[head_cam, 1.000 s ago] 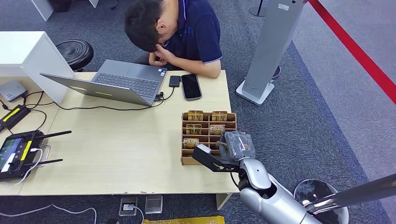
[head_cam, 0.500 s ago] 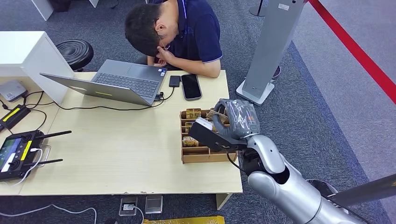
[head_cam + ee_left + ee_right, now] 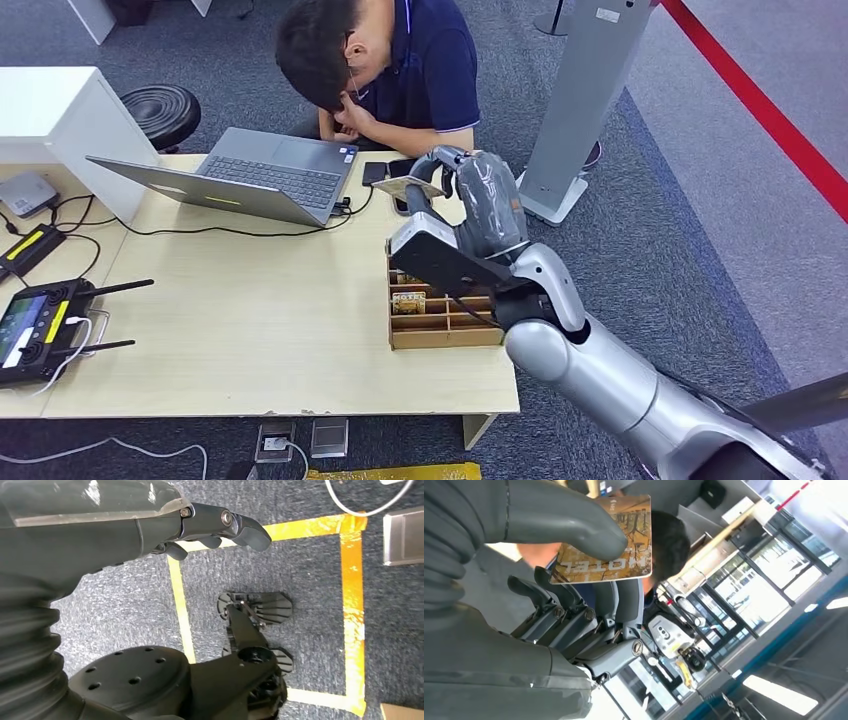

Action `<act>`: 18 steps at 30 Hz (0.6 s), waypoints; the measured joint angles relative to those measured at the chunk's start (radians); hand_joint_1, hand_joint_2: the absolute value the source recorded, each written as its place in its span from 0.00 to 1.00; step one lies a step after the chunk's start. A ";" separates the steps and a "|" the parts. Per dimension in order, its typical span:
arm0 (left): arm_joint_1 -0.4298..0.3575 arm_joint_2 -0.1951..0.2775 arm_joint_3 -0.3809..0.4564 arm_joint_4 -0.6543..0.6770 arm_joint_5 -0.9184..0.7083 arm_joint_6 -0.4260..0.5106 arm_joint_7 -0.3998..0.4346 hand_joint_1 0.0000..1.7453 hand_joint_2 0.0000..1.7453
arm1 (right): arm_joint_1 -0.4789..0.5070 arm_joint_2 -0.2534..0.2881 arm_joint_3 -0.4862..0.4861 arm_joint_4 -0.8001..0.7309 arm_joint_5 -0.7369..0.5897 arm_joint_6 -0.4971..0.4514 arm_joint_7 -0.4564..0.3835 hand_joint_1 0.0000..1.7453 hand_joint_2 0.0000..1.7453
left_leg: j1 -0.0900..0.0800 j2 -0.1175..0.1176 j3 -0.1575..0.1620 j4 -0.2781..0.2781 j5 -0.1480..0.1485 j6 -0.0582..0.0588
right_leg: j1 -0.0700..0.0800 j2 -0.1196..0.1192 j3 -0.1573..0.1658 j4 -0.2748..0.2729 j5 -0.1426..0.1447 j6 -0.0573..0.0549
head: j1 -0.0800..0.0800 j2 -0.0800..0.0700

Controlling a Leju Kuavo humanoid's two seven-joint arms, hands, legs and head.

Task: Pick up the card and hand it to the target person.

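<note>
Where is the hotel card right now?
In the head view, the card is pinched in the right hand, raised above the wooden card holder, near the seated person.

We note the card (image 3: 408,187) looks like glossy printed paper or thin plastic, gold-brown, pinched in the right hand (image 3: 470,200), whose cover is matt grey rubbery ribbing. The arm (image 3: 600,375) is smooth brushed silver metal. At 6 o'clock from the hand, the card rack (image 3: 440,322) is raw unfinished wood. The table (image 3: 250,330) has a pale matt wood-grain top. The floor (image 3: 700,220) is rough grey carpet.
</note>
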 joint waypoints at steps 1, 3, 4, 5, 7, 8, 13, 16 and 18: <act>-0.004 -0.001 -0.001 0.000 -0.002 -0.001 0.001 0.00 1.00 | -0.010 0.018 0.004 0.044 -0.013 -0.023 -0.033 1.00 1.00 | 0.000 0.000 0.000 0.000 0.000 0.000 | 0.000 0.000 0.000 0.000 0.000 0.000 | 0.000 0.000; -0.011 -0.003 -0.003 0.000 -0.005 -0.003 0.004 0.00 1.00 | -0.028 0.051 0.013 0.132 -0.016 -0.057 -0.078 1.00 1.00 | 0.000 0.000 0.000 0.000 0.000 0.000 | 0.000 0.000 0.000 0.000 0.000 0.000 | 0.001 0.000; -0.013 -0.004 -0.004 0.000 -0.006 -0.003 0.005 0.00 1.00 | -0.038 0.069 0.018 0.177 -0.007 -0.073 -0.093 1.00 1.00 | 0.000 0.000 -0.001 0.000 0.000 0.000 | 0.000 0.000 -0.001 0.000 0.000 0.000 | 0.001 0.000; -0.015 -0.004 -0.005 0.000 -0.007 -0.004 0.007 0.00 1.00 | -0.048 0.085 0.024 0.221 0.005 -0.087 -0.104 1.00 1.00 | 0.000 0.000 -0.001 0.000 0.000 0.000 | 0.000 0.000 -0.001 0.000 0.000 0.000 | 0.001 0.000; -0.018 -0.005 -0.005 0.000 -0.005 -0.004 0.008 0.00 1.00 | -0.065 0.118 0.035 0.302 0.018 -0.107 -0.124 1.00 1.00 | 0.000 0.000 -0.001 0.000 0.000 0.000 | 0.000 0.000 -0.001 0.000 0.000 0.000 | 0.001 0.000; -0.019 -0.005 -0.005 0.000 -0.004 -0.004 0.008 0.00 1.00 | -0.069 0.132 0.039 0.334 0.018 -0.113 -0.132 1.00 1.00 | 0.000 0.000 -0.001 0.000 0.000 0.000 | 0.000 0.000 -0.001 0.000 0.000 0.000 | 0.000 0.000; -0.018 -0.006 -0.005 0.000 0.002 -0.004 0.010 0.00 1.00 | -0.083 0.183 0.051 0.452 0.053 -0.130 -0.130 1.00 1.00 | 0.000 0.000 -0.002 0.000 0.000 0.000 | 0.000 0.000 -0.002 0.000 0.000 0.000 | 0.000 0.000; -0.015 -0.006 -0.005 0.000 0.005 -0.004 0.010 0.00 1.00 | -0.092 0.201 0.058 0.494 0.081 -0.133 -0.114 1.00 1.00 | 0.000 0.000 -0.002 0.000 0.000 0.000 | 0.000 0.000 -0.002 0.000 0.000 0.000 | 0.000 0.000; -0.013 -0.006 -0.005 0.000 0.007 -0.004 0.010 0.00 1.00 | -0.097 0.210 0.061 0.516 0.093 -0.134 -0.109 1.00 1.00 | 0.000 0.000 -0.002 0.000 0.000 0.000 | 0.000 0.000 -0.002 0.000 0.000 0.000 | 0.001 0.000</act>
